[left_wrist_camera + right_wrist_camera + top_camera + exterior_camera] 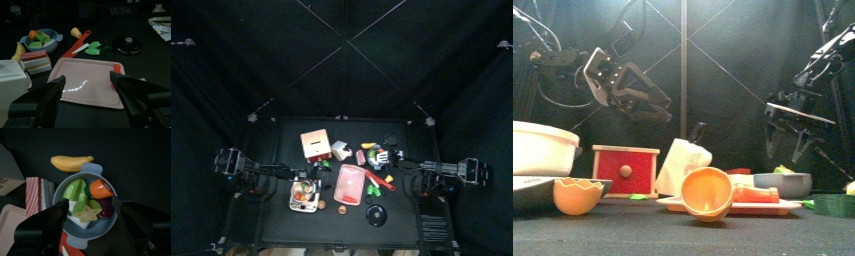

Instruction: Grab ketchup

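Note:
The ketchup looks to be the small red bottle (pixel 117 68) lying on the front edge of the pink tray (pixel 87 95). It shows low in the front view as a red shape (pixel 755 195) behind the orange cup. My left gripper (pixel 88 79) hangs open above the tray, its jaws spread wide with nothing between them, and the bottle lies just beyond one jaw. My right gripper (pixel 95 207) is open over a grey-blue bowl (pixel 100 220) of toy food and holds nothing. In the front view both grippers, left (pixel 631 95) and right (pixel 796 135), hang above the objects.
A red-handled knife (pixel 78 45), green pieces (pixel 95 48) and a black lid (pixel 128 45) lie beyond the tray. A banana (pixel 72 162) and a striped box (pixel 37 195) sit by the bowl. Near the front stand a white bowl (pixel 540 148) and an orange cup, and at the back a red drawer box (pixel 625 168).

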Motion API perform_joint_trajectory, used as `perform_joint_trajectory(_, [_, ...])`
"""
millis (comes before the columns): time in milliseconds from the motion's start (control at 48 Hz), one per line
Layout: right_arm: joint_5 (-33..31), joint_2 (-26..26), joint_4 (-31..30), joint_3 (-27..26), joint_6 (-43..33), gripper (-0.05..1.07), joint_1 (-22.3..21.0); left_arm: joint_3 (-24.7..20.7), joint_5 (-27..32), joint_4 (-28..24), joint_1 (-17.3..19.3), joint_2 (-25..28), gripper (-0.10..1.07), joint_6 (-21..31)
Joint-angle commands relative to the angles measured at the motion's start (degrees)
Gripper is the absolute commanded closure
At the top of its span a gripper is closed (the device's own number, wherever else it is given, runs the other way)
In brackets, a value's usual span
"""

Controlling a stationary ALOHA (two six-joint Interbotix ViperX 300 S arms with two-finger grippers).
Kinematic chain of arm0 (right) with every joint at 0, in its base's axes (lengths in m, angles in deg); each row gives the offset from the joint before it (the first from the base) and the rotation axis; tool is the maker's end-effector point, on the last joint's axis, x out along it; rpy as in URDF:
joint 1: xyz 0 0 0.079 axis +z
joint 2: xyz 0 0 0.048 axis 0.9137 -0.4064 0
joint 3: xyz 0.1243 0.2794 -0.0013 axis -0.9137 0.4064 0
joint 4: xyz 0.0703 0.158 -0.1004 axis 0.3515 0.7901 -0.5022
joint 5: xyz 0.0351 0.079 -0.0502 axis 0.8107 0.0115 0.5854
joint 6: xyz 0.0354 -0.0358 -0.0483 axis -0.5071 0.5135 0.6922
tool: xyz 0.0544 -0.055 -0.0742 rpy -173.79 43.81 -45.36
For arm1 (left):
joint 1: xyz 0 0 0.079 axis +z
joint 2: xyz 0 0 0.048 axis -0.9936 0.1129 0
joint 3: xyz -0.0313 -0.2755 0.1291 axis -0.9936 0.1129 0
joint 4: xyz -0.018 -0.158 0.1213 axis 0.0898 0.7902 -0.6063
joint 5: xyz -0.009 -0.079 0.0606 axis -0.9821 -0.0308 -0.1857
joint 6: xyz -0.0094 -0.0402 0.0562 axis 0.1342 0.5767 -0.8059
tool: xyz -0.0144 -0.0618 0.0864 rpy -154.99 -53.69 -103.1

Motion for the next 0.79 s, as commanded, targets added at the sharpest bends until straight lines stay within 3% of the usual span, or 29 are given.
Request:
perform_joint_trajectory(0, [-1.23, 0.62, 1.32, -1.41, 2.37, 0.04, -0.09, -0.53, 0.09, 0.0, 0.0, -0.26, -0.04, -0.09])
perform_joint_trajectory(375, [-1.58, 1.23, 2.64, -0.97, 4.22, 0.04, 0.62, -0.53, 0.35, 0.0, 0.0, -0.26, -0.05, 0.0])
perform_joint_trajectory(771, [-1.41, 4.92, 6.77, -0.53, 4.04, 0.04, 14.33, 0.0, 0.53, 0.26, -0.79, -0.26, -0.05, -0.09])
